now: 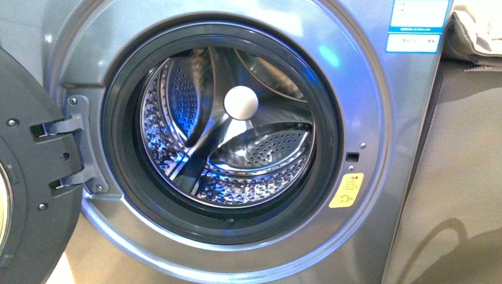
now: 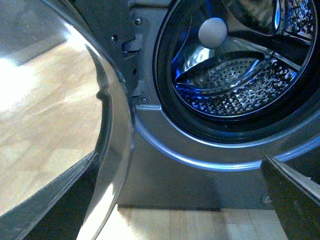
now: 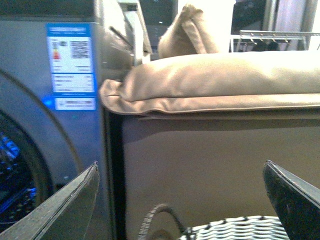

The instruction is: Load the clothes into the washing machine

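Nearest to us, in the left wrist view, the two dark fingers of the left gripper stand wide apart. Nothing is between them and they touch nothing. Past them we see the lower front of the washing machine, with its open door close beside it and a pale wooden floor under it.

We find the right gripper spread just as wide in its own wrist view, and its fingers hold nothing. It faces a grey-brown panel with a cream bundle lying on top. The woven rim of a basket shows close to the fingers.

In the front view the silver-grey machine fills most of the frame, and the dark grey door hangs open on its hinge at the left edge. The round dark gasket sits around the centre of the frame. Inside it we see the perforated steel drum, with a pale round cap at the middle of its back wall. To the lower right of the opening there is a yellow sticker, and at the upper right a blue and white label.
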